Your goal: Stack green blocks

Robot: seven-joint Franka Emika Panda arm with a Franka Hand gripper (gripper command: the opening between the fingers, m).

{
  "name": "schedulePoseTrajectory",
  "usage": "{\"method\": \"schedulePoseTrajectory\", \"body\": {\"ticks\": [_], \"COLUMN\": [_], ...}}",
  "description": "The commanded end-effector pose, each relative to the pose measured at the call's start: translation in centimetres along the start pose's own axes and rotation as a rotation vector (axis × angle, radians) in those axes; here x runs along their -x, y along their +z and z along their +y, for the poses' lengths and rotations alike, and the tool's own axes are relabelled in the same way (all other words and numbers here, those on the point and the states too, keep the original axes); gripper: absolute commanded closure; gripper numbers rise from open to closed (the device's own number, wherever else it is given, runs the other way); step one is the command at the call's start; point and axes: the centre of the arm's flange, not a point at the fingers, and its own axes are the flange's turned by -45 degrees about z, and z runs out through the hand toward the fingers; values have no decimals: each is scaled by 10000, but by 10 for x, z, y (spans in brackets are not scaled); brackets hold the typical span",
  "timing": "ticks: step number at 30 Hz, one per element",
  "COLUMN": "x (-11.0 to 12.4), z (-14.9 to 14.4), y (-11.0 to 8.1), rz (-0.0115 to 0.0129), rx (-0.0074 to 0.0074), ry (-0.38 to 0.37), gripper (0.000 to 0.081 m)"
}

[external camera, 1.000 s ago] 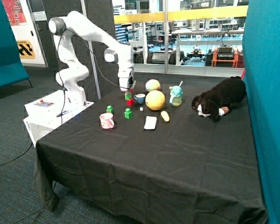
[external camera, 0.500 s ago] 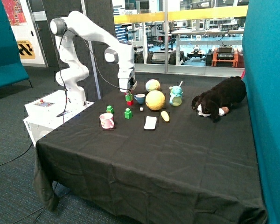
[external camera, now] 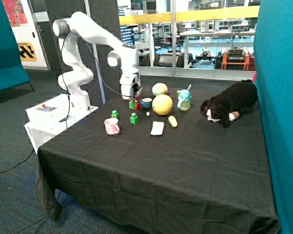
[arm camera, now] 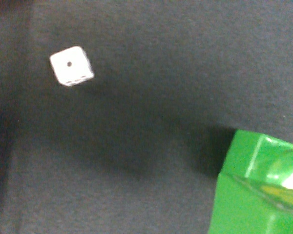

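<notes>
Three green blocks show in the outside view. One green block [external camera: 132, 103] sits right under my gripper [external camera: 131, 96], next to the small red block [external camera: 136, 106] and near the blue cup [external camera: 146, 103]. Two more green blocks [external camera: 115, 114] [external camera: 134, 118] stand apart on the black cloth, near the pink cup [external camera: 111, 126]. The wrist view shows part of one green block [arm camera: 259, 190] close up and a white die [arm camera: 71, 66] on the cloth. Whether the gripper holds the block under it does not show.
A large yellow ball [external camera: 162, 104], a smaller ball [external camera: 159, 88] and a teal sippy cup [external camera: 184, 100] stand beyond the blocks. A white die [external camera: 148, 114], a white flat object [external camera: 157, 127] and a yellow piece [external camera: 172, 121] lie nearby. A plush dog [external camera: 229, 103] lies far off.
The gripper has shifted a little away from the blue cup. The green block under it now shows lower, beside the red block instead of on top of it.
</notes>
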Motion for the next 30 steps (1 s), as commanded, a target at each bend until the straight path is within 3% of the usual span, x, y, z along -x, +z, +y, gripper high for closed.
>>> {"method": "schedulePoseTrajectory", "body": {"ticks": [1,30], "x": [4,-6], "z": [19,23], "y": [5,21], "rz": [48,48], "rx": [-17,-16], "ry": [228,49], "gripper": [808,808]}}
